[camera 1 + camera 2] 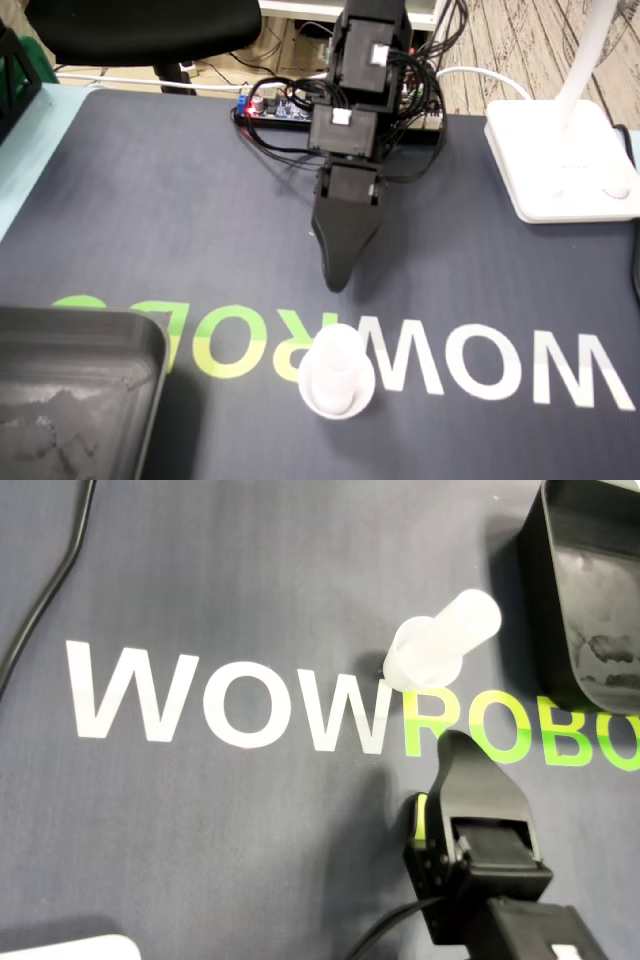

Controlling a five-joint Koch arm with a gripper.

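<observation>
A small white translucent plastic cup point(337, 372) point(440, 645) stands upright on the dark mat, over the "WOWROBO" lettering. My black gripper point(337, 283) point(455, 742) points down at the mat a short way behind the cup in the fixed view and below it in the overhead view. It does not touch the cup. Its jaws are part open, and nothing is held between them.
A black tray point(70, 390) point(590, 590) sits at the mat's near left corner in the fixed view. A white lamp base point(560, 160) stands at the back right. A circuit board with wires point(275, 108) lies behind the arm. A black cable point(50, 590) crosses the mat.
</observation>
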